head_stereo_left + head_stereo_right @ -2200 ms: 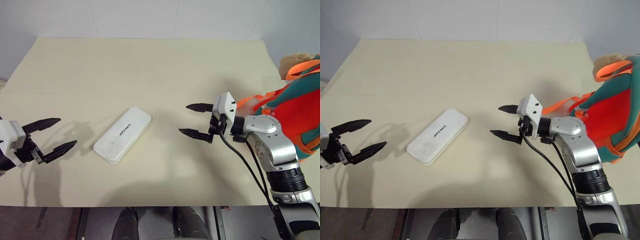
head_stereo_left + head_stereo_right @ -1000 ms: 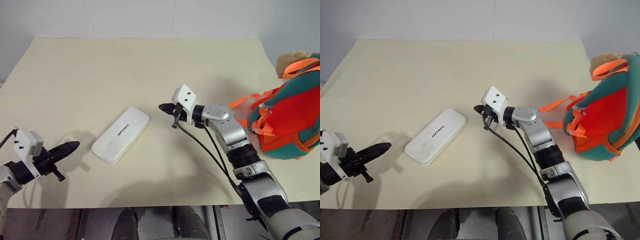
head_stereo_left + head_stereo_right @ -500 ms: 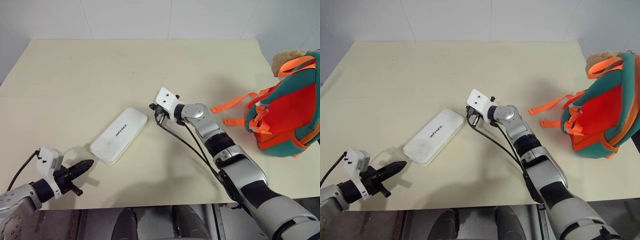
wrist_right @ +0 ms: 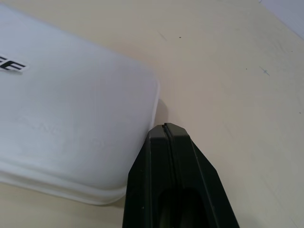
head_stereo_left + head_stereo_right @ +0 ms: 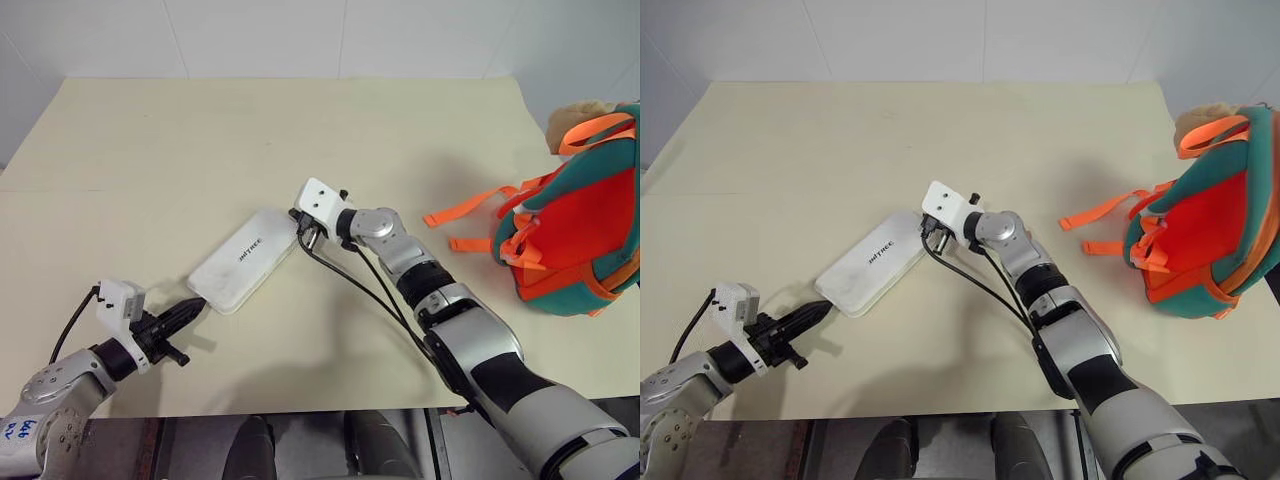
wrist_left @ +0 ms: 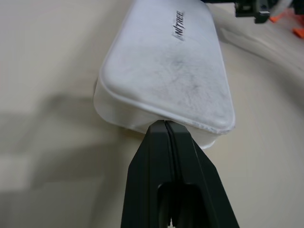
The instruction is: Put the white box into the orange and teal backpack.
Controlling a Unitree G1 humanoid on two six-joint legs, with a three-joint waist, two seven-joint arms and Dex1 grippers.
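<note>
Box pinned end to end between two closed end effectors on the cream surface [image 5: 150, 140].

Nearest, the left end effector [image 5: 196, 307], its black fingers pressed together, has its tip against the near short end of the white box [image 5: 245, 258]. The box lies flat and diagonal, lettering up. At its far corner the right end effector [image 4: 164, 126], likewise pressed together, touches the box's edge. Farther off to the right, well apart from the box, the orange and teal backpack [image 5: 575, 235] sits at the surface's edge, straps trailing toward the middle.
</note>
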